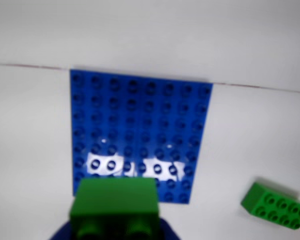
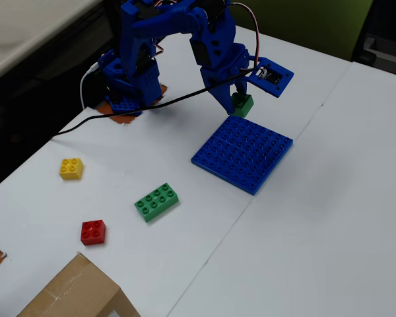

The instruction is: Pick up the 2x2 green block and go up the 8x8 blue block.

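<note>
The white table (image 2: 330,218) carries everything. The blue arm (image 2: 185,33) reaches over it so that its load hangs above the near edge of the blue baseplate (image 2: 243,154), which lies flat, ready to receive a brick. The gripper (image 2: 237,99) is clamped on the small green brick (image 2: 242,104), held clear of the studs, apparently for lowering onto the plate. Off to the side lie the longer green brick (image 2: 156,201), the red brick (image 2: 93,232) and the yellow brick (image 2: 71,168), untouched.
</note>
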Tool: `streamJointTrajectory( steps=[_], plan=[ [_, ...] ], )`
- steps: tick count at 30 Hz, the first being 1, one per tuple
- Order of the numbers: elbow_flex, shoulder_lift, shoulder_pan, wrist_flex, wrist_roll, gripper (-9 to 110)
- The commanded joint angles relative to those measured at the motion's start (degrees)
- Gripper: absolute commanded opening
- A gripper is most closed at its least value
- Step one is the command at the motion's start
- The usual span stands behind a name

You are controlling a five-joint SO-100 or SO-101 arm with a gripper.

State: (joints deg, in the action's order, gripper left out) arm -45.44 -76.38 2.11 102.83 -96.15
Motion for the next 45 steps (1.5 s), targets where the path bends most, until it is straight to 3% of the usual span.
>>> streamJointTrajectory(
  steps=[1, 45],
  plan=[
    [1.32, -2.11, 0.62, 2.46, 0.18, 0],
    [-5.89, -6.86, 0.18, 2.55, 0.44, 0]
  ],
)
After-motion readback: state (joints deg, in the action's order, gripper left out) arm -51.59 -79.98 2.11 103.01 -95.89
